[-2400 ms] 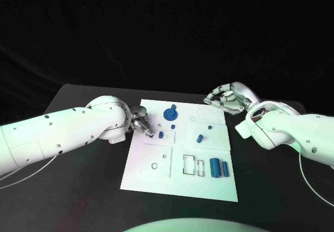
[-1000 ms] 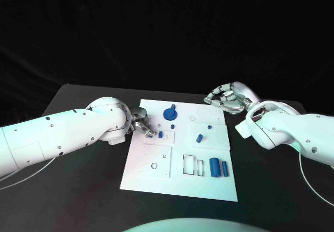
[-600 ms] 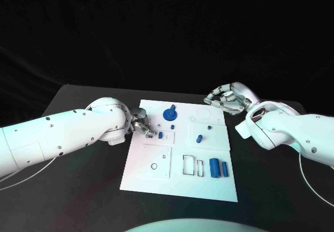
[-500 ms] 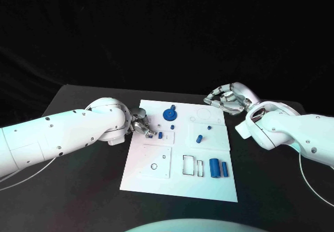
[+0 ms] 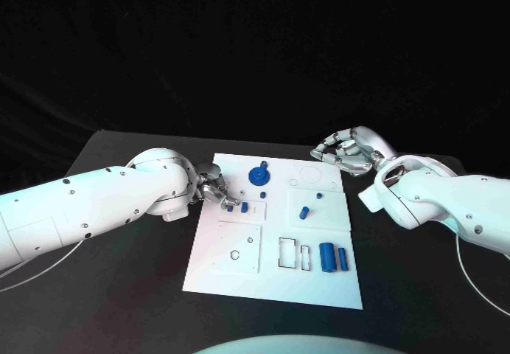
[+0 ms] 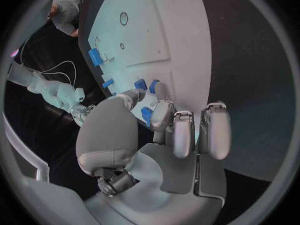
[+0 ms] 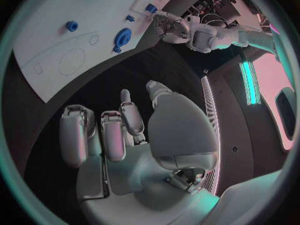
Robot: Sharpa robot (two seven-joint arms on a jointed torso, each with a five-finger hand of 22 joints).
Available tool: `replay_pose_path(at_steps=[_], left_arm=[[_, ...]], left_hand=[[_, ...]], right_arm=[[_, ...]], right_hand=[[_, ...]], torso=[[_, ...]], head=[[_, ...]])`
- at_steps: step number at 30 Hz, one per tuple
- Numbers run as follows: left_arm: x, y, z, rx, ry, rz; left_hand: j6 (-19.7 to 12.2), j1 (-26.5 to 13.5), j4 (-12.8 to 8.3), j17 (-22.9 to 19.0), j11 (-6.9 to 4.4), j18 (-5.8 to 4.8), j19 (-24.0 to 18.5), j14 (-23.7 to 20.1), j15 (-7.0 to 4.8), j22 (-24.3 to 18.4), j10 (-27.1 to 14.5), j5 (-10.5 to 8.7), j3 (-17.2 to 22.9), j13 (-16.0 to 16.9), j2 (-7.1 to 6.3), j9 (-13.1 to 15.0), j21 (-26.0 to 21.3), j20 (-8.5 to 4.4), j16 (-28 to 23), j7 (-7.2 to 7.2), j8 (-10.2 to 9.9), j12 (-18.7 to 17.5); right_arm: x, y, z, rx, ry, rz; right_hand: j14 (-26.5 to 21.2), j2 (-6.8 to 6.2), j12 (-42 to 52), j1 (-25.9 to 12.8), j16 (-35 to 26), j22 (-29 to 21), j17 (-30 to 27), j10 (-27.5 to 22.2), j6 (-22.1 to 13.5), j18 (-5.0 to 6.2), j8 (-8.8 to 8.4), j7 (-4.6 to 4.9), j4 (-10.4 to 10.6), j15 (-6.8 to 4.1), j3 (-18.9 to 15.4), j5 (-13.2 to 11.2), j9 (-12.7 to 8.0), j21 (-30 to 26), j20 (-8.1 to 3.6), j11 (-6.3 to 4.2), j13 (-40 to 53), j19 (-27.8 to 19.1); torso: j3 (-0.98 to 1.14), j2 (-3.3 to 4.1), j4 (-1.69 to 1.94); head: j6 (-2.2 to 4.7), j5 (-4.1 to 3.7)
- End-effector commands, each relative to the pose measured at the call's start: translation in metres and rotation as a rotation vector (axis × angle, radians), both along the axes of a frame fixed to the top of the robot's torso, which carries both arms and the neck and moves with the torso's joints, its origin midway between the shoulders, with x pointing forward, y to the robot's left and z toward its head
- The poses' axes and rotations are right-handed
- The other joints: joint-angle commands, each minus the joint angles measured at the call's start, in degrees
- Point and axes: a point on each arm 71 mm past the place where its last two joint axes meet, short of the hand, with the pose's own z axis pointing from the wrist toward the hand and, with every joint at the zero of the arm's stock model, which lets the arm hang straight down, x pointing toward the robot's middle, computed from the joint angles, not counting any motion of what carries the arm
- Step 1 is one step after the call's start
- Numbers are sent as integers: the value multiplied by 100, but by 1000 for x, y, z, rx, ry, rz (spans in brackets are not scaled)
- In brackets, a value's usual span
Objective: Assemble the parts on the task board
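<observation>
Black table [image 5: 127,295] — one task board [image 5: 245,276], two hands: left hand [image 5: 213,193] over blue part [image 6: 147,114], right hand [image 5: 346,151] curled, empty.

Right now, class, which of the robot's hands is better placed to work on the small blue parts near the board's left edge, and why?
The left hand: its fingers are already at the small blue parts by the task board's left edge. The right hand hangs off the board's far right corner, holding nothing, farther from them.

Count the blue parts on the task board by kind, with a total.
Blue gear: 1
Large blue cylinders: 2
Small blue pieces: 5, two of them right by the left hand's fingertips
Total: 8 blue parts
</observation>
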Motion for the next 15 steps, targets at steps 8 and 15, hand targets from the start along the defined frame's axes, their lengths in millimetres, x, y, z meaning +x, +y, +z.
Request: replay_pose_path(at_steps=[8, 15], left_arm=[[2, 0, 10, -112, -20, 54], [7, 0, 29, -264, -132, 44]], left_hand=[[-186, -110, 10, 1172, 67, 13, -128, 495, 7, 174, -302, -339, -551, -496, 128, -106, -139, -3, -127, 107, -186, -529], [-723, 326, -4, 482, 288, 250, -824, 278, 179, -881, -1302, -465, -1163, -2164, 411, -254, -815, 122, -480, 355, -457, -2204]], right_arm=[[1, -1, 1, 0, -26, -5], [0, -2, 1, 1, -28, -7]], right_hand=[[343, 13, -45, -168, -28, 835, 399, -58, -58, 57, 56, -10, 0, -39, -122, -10, 11, -53, -48, -6, -21, 13], [343, 17, -47, -180, -29, 834, 397, -59, -60, 57, 57, -10, 1, -39, -130, -11, 11, -55, -48, -6, -24, 12]], torso=[[7, 0, 3], [6, 6, -7]], head=[[20, -8], [47, -53]])
